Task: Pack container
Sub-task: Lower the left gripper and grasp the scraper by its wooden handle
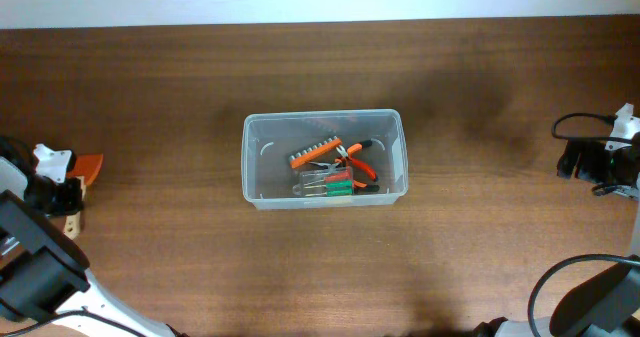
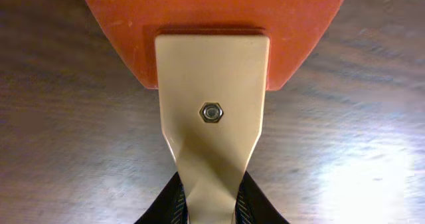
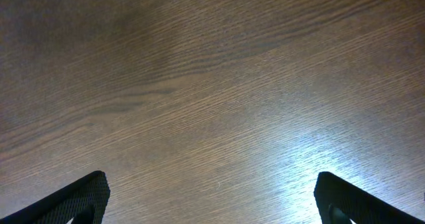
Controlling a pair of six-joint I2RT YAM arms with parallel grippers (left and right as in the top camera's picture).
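Your left tool point(image 2: 212, 201) clamps the beige handle point(image 2: 212, 78) of an orange scraper point(image 2: 212, 11); your right tool point(image 3: 211, 184) stands apart, table point(image 3: 199, 84) below

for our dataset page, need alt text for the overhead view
A clear container sits centred on the table, holding orange-handled pliers, an orange bit rack and green-handled tools. At the left edge the left gripper holds an orange paddle; the right arm sits opposite.

Container point(image 1: 270, 173) centre; tools point(image 1: 335, 169) crowd its middle, far left end open.
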